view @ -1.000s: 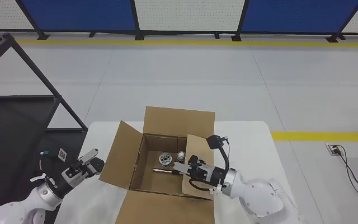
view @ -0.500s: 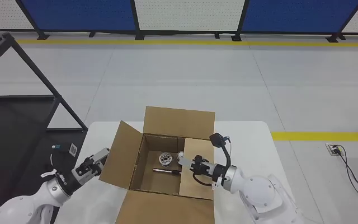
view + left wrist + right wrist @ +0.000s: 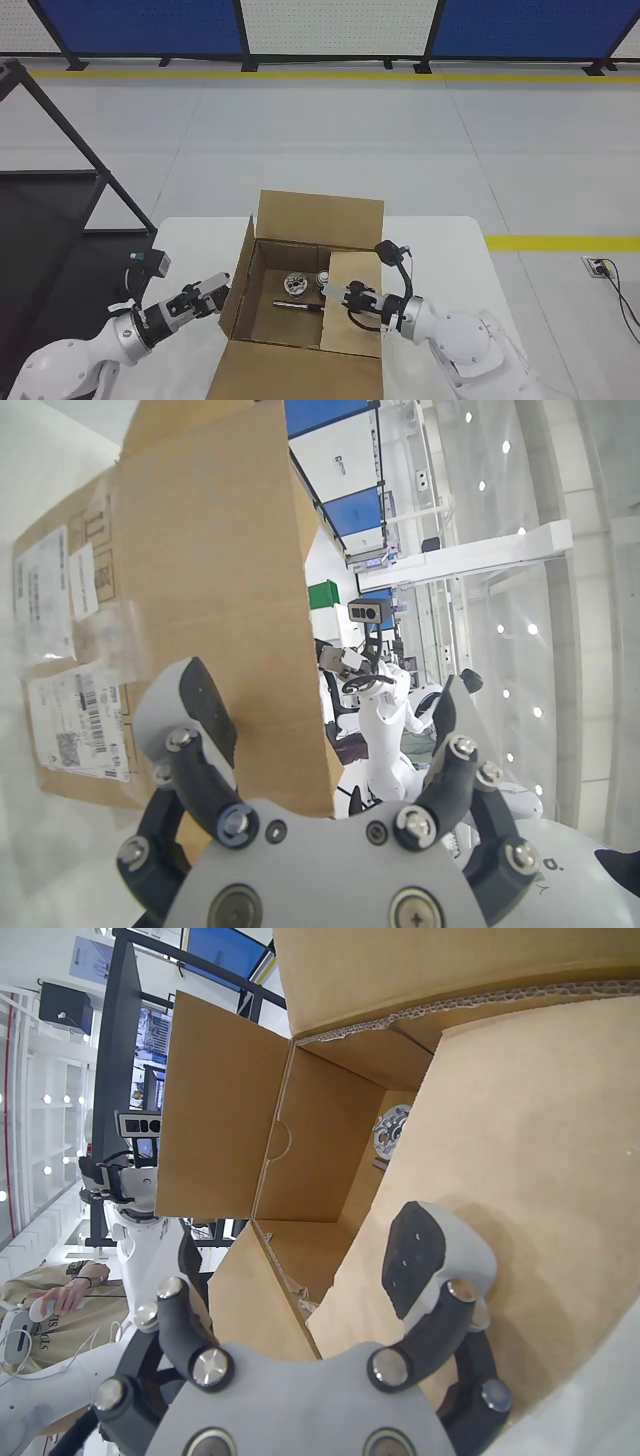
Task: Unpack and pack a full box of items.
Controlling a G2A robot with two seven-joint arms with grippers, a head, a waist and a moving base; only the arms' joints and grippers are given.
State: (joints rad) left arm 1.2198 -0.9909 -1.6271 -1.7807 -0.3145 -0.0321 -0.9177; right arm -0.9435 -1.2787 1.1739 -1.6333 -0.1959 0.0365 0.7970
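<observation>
The left gripper (image 3: 325, 692) is spread open, and one black rubber pad (image 3: 207, 700) is set against the outer face of the left flap (image 3: 210, 550). Over the last second this flap has been pushed up from its splayed-out position until it stands nearly upright. The right gripper (image 3: 300, 1248) is likewise open and is placed astride the edge of the right flap (image 3: 500, 1153), which leans inward over the opening. Closing is judged to be under way.

Inside the box (image 3: 318, 212) a round, toothed metal part (image 3: 295, 283), a slim dark rod (image 3: 297, 306) and a small pale cylinder (image 3: 323, 279) are seen. The box is made of plain brown corrugated cardboard. Torn fluting is exposed along its creases and paper labels are stuck outside. It stands on the white table (image 3: 440, 240).
</observation>
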